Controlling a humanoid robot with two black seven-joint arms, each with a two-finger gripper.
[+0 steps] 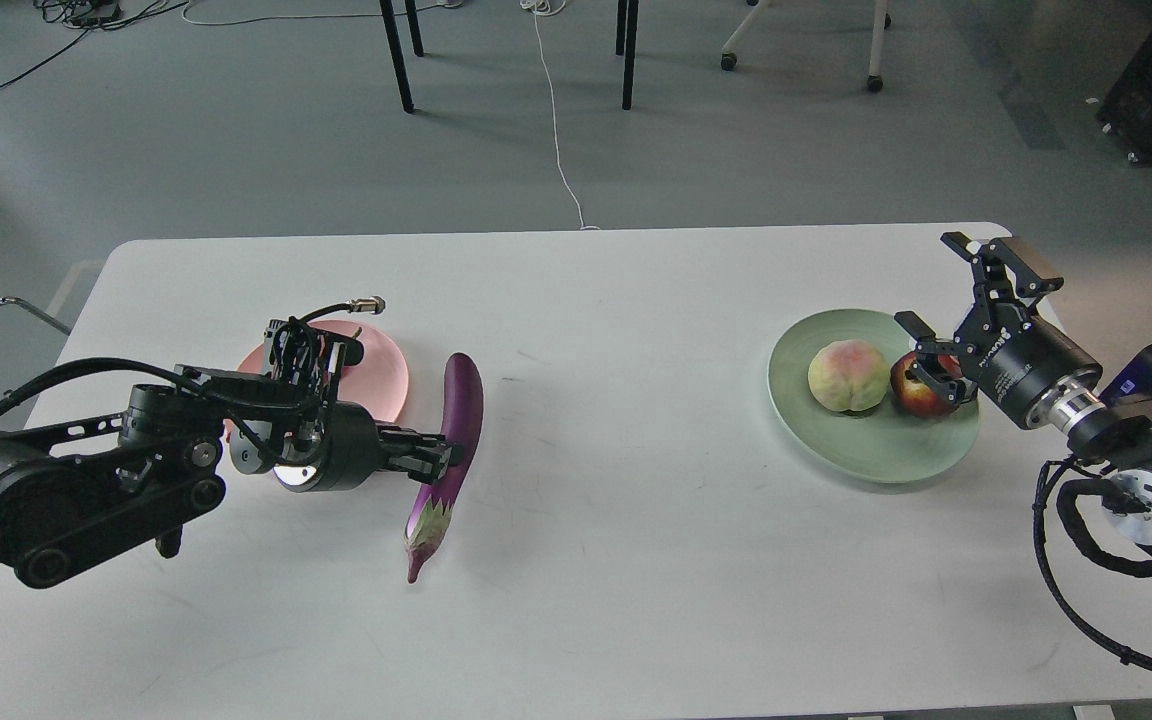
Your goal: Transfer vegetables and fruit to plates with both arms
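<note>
A white, smooth table [576,330] with rounded corners holds everything. The eggplant [451,450] is long, glossy and purple, slightly curved, with a greenish-purple spiky cap; it is just right of the pink plate [381,375], its long axis running near to far, stem end pointing toward the robot and rounded tip away. The left gripper [441,458] reaches in sideways from the left, its black fingers touching the eggplant's middle; the fingers overlap in this view, so I cannot tell whether they clamp it or only rest against it. The pink plate is round, shallow and matte, partly hidden behind the left wrist.

On the right, the pale green plate [866,450] is round and shallow. A fuzzy yellow-green peach [848,375] with a pink blush sits on it, and a round, shiny dark red pomegranate [921,385] sits just right of the peach. The right gripper [936,320] hangs over the pomegranate with its jaws spread wide, one finger at the fruit and the other raised well above it.
</note>
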